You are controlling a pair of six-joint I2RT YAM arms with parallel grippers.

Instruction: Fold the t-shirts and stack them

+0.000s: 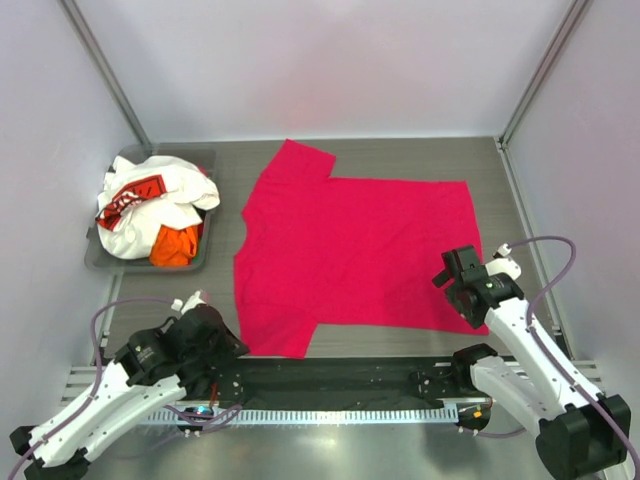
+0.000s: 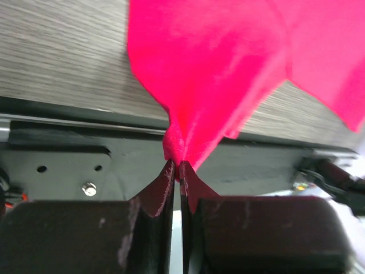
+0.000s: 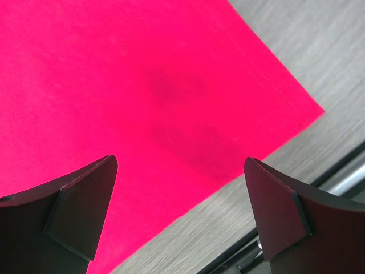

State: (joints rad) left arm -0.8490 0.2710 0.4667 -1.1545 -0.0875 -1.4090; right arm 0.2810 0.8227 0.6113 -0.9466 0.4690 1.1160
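Left arm's fingers [image 2: 161,185] clamp the magenta t-shirt [image 2: 217,63]; right arm's fingers [image 3: 80,200] gape apart.

The magenta-red t-shirt [image 1: 355,255] is plain and unprinted, with a faint darker patch in the right wrist view. The white t-shirt [image 1: 140,215] carries a red-and-black print, and the orange t-shirt [image 1: 178,246] is solid. The bin [image 1: 120,264] is grey. The table [image 1: 420,155] is grey with a wood-grain pattern. The left gripper [image 2: 177,168] and right gripper [image 3: 179,162] have black jaws. The cables [image 1: 545,245] are pale lilac.
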